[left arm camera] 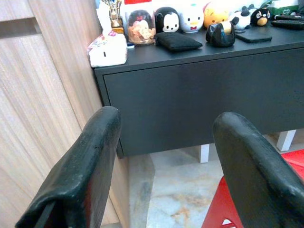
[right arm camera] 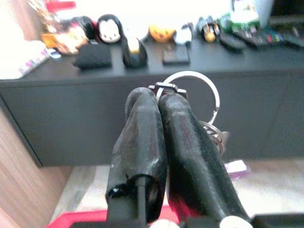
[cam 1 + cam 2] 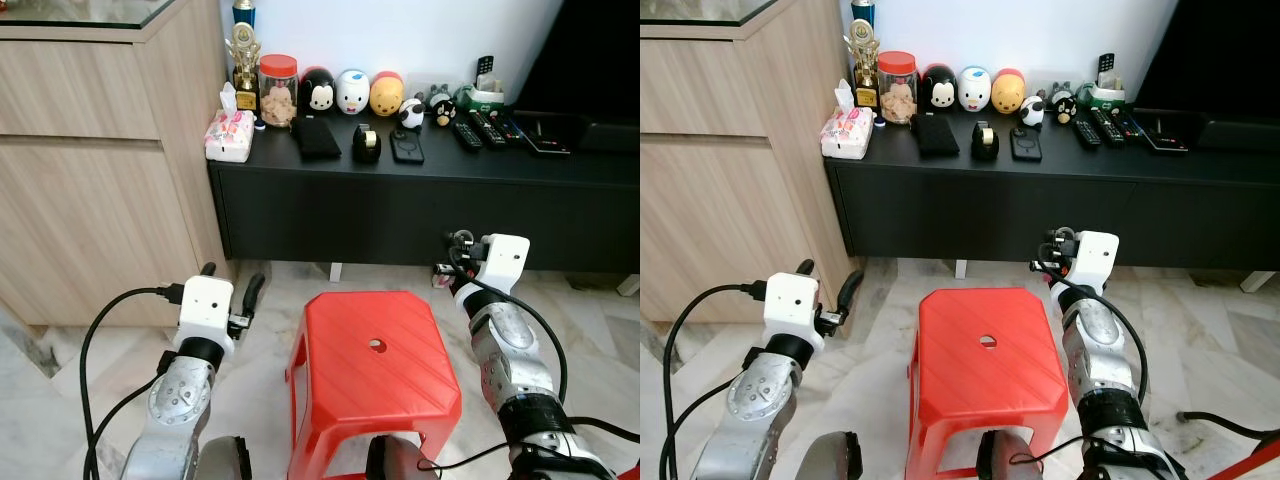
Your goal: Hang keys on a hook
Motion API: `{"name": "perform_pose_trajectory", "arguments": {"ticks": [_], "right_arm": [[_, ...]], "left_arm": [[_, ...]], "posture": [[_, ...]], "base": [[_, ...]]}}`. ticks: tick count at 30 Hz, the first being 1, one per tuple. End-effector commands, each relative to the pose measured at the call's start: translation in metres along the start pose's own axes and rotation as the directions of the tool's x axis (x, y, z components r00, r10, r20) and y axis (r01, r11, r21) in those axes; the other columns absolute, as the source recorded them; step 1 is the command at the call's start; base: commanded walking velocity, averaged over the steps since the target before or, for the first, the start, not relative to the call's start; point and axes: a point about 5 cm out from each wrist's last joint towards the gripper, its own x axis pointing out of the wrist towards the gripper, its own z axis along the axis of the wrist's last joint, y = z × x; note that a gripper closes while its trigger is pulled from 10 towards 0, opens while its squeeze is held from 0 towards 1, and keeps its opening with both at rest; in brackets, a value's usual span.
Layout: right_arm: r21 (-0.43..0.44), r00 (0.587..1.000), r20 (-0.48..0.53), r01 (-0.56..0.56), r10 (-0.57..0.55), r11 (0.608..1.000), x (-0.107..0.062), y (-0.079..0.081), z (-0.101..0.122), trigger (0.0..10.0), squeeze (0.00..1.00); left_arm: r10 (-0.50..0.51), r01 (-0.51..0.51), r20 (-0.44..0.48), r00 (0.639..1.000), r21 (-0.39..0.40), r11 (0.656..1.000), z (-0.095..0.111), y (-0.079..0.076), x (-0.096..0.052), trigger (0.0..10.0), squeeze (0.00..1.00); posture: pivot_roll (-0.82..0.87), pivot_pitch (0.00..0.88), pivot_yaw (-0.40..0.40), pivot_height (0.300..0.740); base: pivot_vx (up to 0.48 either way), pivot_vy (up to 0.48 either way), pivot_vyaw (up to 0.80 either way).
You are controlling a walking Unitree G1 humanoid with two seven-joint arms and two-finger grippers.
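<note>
The right gripper (image 2: 159,102) is pinched tight on the keys (image 2: 197,97), their big ring and bunch dangling beside the fingertips just past the far right corner of the red stool (image 3: 375,360), probably carried high so they swing free while a hook is sought; no hook can be made out. The left gripper (image 1: 161,161) stands wide apart with nothing in it, off the stool's left side. Beyond the stool runs a low black surface (image 3: 420,175) crowded with round toy figures (image 3: 352,92), a jar (image 3: 278,90), a tissue pack (image 3: 229,136) and remotes (image 3: 480,130), with a wooden cabinet (image 3: 90,150) to its left and marble floor (image 3: 40,400) below.
</note>
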Motion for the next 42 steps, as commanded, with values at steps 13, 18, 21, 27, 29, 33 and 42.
{"name": "perform_pose_trajectory", "arguments": {"ticks": [13, 18, 21, 27, 29, 33, 42], "right_arm": [[-0.022, 0.998, 0.057, 0.03, -0.029, 0.999, -0.039, -0.002, -0.003, 10.0, 0.0], [-0.018, 0.998, 0.042, 0.048, -0.047, 0.999, -0.047, -0.005, -0.006, 10.0, 0.0], [-0.01, 0.998, 0.05, 0.045, -0.044, 0.999, -0.048, -0.003, -0.005, 10.0, 0.0], [-0.02, 0.998, 0.047, 0.042, -0.041, 0.999, -0.046, 0.0, -0.002, 10.0, 0.0], [-0.02, 0.998, 0.046, 0.043, -0.042, 0.999, -0.046, 0.0, -0.002, 10.0, 0.0], [-0.017, 0.998, 0.041, 0.044, -0.043, 0.999, -0.047, 0.001, -0.001, 10.0, 0.0], [-0.001, 0.998, 0.045, 0.049, -0.049, 0.999, -0.052, 0.0, 0.0, 10.0, 0.0]], "left_arm": [[0.012, -0.012, 0.015, 1.0, -0.002, 1.0, -0.001, -0.004, -0.001, 10.0, 0.0], [0.013, -0.013, 0.015, 1.0, -0.001, 1.0, -0.002, -0.004, -0.002, 10.0, 0.0], [0.012, -0.012, 0.016, 1.0, -0.001, 1.0, -0.002, -0.004, -0.002, 10.0, 0.0], [0.019, -0.019, 0.022, 1.0, 0.001, 1.0, -0.001, -0.003, -0.001, 10.0, 0.0], [0.02, -0.02, 0.022, 1.0, 0.001, 1.0, -0.001, -0.003, -0.001, 10.0, 0.0], [0.028, -0.028, 0.021, 0.999, -0.003, 1.0, -0.002, -0.002, -0.003, 10.0, 0.0], [0.048, -0.047, 0.013, 0.999, -0.029, 0.998, -0.006, 0.003, -0.007, 10.0, 0.0]], "posture": [[0.03, 0.0, -0.125, 0.605], [0.03, 0.0, -0.119, 0.605], [0.03, 0.0, -0.117, 0.609], [0.03, 0.0, -0.121, 0.644], [0.03, 0.0, -0.121, 0.649], [0.03, 0.0, -0.121, 0.674], [0.03, 0.0, -0.121, 0.728]], "base": [[0.0, 0.0, 0.0], [0.0, 0.0, 0.0], [0.0, 0.0, 0.0], [0.0, 0.0, 0.0], [0.0, 0.0, 0.0], [0.0, 0.0, 0.0], [0.0, 0.0, 0.0]]}}
